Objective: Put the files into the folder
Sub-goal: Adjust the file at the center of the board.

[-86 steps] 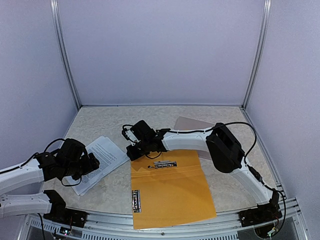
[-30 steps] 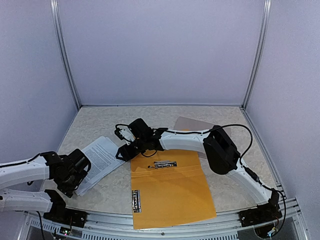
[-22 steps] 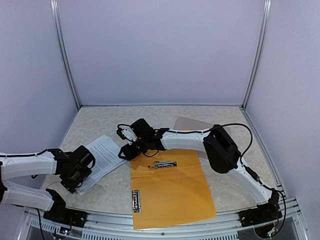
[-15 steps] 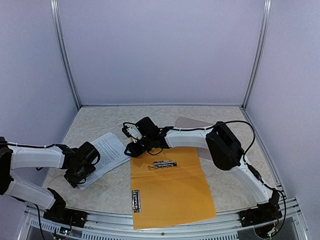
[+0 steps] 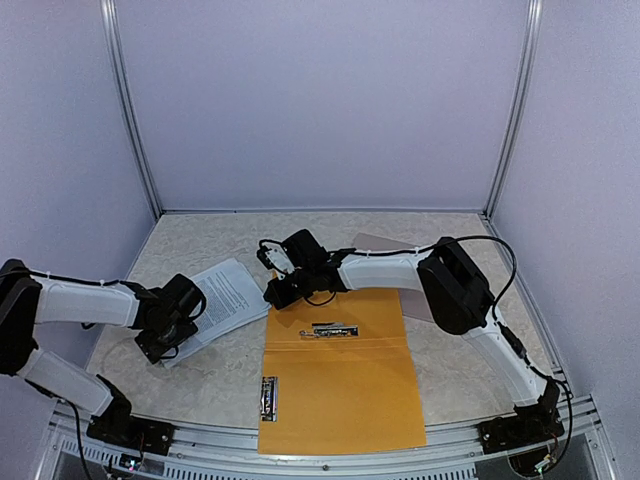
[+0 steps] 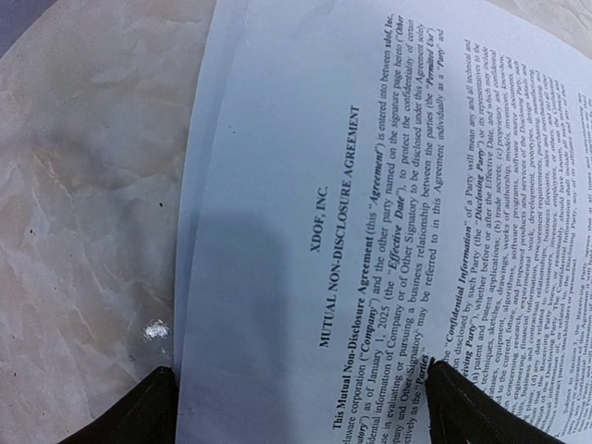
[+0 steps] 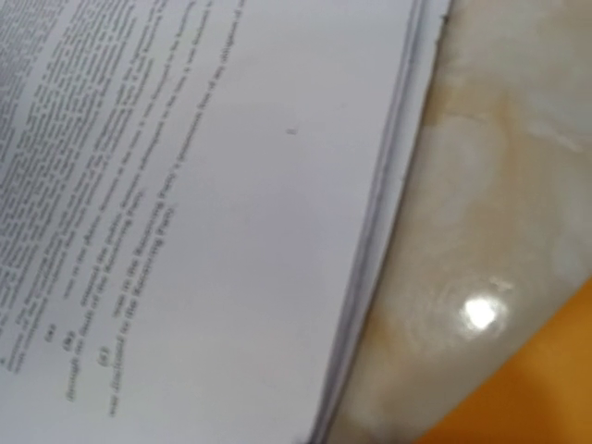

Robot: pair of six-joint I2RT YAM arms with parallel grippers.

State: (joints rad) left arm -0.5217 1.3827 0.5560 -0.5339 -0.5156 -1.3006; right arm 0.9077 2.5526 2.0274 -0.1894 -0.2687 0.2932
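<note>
Potentially, files (image 5: 225, 295) between the spread left gripper (image 6: 301, 402) jaws could be fanned apart if dragged by the closed right gripper (image 5: 277, 293) jaws.

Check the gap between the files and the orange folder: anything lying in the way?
Nothing visible does. Only bare table lies between the files and the folder; the right tool sits at the files' folder-side edge.
</note>
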